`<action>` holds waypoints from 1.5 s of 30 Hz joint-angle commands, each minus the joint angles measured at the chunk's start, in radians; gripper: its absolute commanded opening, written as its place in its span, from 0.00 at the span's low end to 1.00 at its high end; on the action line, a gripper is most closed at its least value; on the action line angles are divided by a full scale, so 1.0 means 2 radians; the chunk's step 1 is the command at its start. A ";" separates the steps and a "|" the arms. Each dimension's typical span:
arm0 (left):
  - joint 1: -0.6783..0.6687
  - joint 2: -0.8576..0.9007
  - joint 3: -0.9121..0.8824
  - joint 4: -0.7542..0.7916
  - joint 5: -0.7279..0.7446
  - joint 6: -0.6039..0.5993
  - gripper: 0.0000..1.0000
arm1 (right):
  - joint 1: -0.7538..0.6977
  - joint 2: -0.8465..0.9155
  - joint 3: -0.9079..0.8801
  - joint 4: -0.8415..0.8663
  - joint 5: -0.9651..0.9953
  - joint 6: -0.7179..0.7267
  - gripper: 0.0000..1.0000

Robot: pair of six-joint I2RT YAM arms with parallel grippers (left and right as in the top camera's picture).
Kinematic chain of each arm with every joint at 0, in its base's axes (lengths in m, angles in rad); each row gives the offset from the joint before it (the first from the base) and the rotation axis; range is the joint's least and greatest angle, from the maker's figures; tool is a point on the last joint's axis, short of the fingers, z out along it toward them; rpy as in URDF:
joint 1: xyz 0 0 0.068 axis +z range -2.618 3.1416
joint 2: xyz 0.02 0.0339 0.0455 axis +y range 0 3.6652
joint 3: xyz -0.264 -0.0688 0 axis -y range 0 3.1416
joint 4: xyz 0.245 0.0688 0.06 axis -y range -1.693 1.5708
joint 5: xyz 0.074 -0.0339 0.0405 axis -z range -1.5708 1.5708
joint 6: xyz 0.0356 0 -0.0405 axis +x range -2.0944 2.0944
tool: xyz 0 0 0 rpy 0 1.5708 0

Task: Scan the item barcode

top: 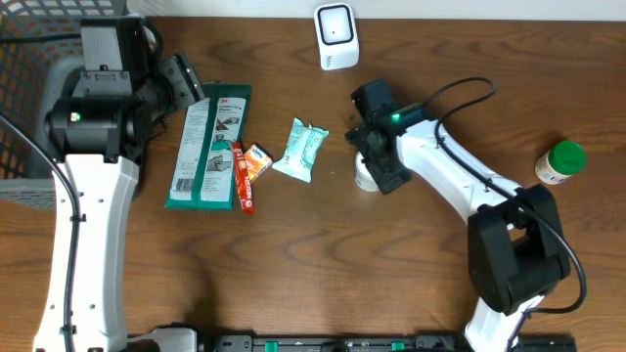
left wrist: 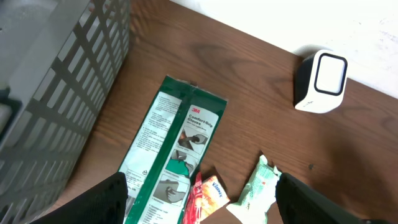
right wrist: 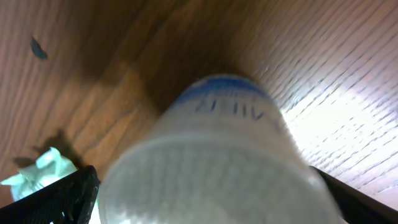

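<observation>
A white scanner (top: 335, 36) (left wrist: 320, 81) stands at the table's far edge. My right gripper (top: 377, 166) (right wrist: 205, 205) reaches down over a white bottle (top: 366, 177) (right wrist: 211, 149) with blue print that stands on the table. Its fingers are spread wide on either side of the bottle, which fills the gap between them. My left gripper (top: 186, 83) (left wrist: 202, 205) hovers open and empty above a green glove pack (top: 208, 147) (left wrist: 174, 149). No barcode is readable in any view.
Next to the glove pack lie a red packet (top: 242, 178), a small orange tissue pack (top: 257, 159) and a pale green wipes pack (top: 303, 149) (left wrist: 258, 186). A grey mesh basket (top: 29, 98) (left wrist: 56, 81) stands at the left. A green-capped bottle (top: 560, 161) stands at the right.
</observation>
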 commanded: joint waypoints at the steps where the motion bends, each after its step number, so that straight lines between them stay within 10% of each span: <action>1: 0.003 0.001 0.004 0.000 -0.005 0.001 0.77 | 0.005 0.013 -0.003 0.000 0.011 0.007 0.99; 22: 0.003 0.001 0.004 0.000 -0.005 0.001 0.77 | -0.006 0.027 -0.003 -0.013 0.015 0.003 0.82; 37: 0.003 0.001 0.004 0.000 -0.005 0.001 0.77 | -0.025 -0.001 0.018 -0.019 0.016 -0.320 0.79; 45: 0.003 0.001 0.004 0.000 -0.005 0.001 0.77 | -0.025 -0.019 0.030 -0.033 -0.010 -0.323 0.72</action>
